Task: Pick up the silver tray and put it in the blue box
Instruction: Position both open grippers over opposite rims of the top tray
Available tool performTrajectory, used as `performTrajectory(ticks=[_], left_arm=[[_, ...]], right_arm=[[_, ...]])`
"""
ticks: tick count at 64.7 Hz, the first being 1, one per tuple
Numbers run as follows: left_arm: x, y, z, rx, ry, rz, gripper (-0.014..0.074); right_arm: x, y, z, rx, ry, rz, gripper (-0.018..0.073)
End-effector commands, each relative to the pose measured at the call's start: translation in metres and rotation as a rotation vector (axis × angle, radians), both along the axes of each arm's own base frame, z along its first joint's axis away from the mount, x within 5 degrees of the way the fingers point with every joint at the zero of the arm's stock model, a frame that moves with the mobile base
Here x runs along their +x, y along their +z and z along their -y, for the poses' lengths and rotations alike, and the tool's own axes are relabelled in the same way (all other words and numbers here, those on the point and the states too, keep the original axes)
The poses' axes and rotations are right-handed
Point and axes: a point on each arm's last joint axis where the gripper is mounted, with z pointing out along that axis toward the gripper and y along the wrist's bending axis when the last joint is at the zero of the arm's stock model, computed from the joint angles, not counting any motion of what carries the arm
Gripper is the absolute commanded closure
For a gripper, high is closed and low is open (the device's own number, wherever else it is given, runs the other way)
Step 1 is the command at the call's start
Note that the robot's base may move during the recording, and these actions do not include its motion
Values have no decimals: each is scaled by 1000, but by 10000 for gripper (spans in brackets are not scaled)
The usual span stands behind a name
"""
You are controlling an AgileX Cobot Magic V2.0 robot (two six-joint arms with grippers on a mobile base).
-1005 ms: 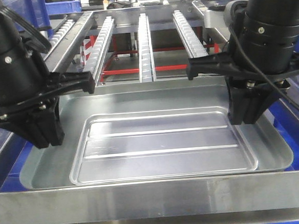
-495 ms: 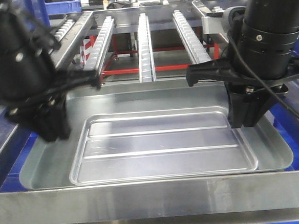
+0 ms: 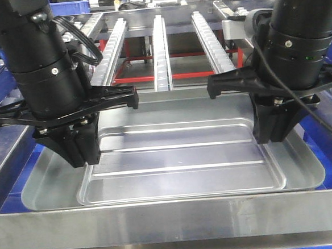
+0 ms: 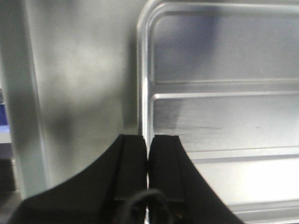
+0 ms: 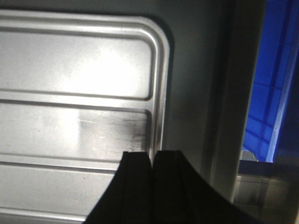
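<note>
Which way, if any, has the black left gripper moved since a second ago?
Yes. The black left gripper shifted rightward in the front view, to the left rim of the shallow ribbed silver metal tray, which stayed put.

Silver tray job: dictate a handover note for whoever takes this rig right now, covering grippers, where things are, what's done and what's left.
The left gripper has its fingers together at the left rim of the silver tray; I cannot tell if it pinches the rim.
The right gripper has its fingers together at the tray's right rim; same doubt.
The tray lies flat inside the larger silver pan, not lifted.
Only blue plastic shows right of the pan; I cannot confirm it is the blue box.
Done: both arms are at the rims.
Left: grip, lift, place in the blue box.
</note>
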Motion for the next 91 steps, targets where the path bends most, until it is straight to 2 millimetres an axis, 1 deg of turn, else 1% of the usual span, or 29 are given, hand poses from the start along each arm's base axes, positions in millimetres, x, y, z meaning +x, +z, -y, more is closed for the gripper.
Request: performTrajectory(ticks=[1,72,75,78,80,81,84,88,91], left_arm=[[1,24,4,-65,17,68,602],[2,25,4,-65,10,81,596],[2,25,4,-65,10,81,569],[3,25,4,-66,10,82,507],[2,25,4,-68,12,81,450],[3,25,4,-68,11,81,404],[2,25,4,-72,14,77,314],[2,25,5,-80,20,69,220],[2,25,5,-78,20,68,198]], right_arm=[[3,17,0,21,7,71,501],[5,18,-1,36,6,93,500],[5,18,-1,37,6,92,498],[5,18,-1,37,6,92,489],[5,18,-1,37,6,92,472],[5,18,-1,37,6,92,459],[5,18,-1,37,6,92,403],[5,18,0,34,4,88,320],[6,18,2,33,-3,85,247]])
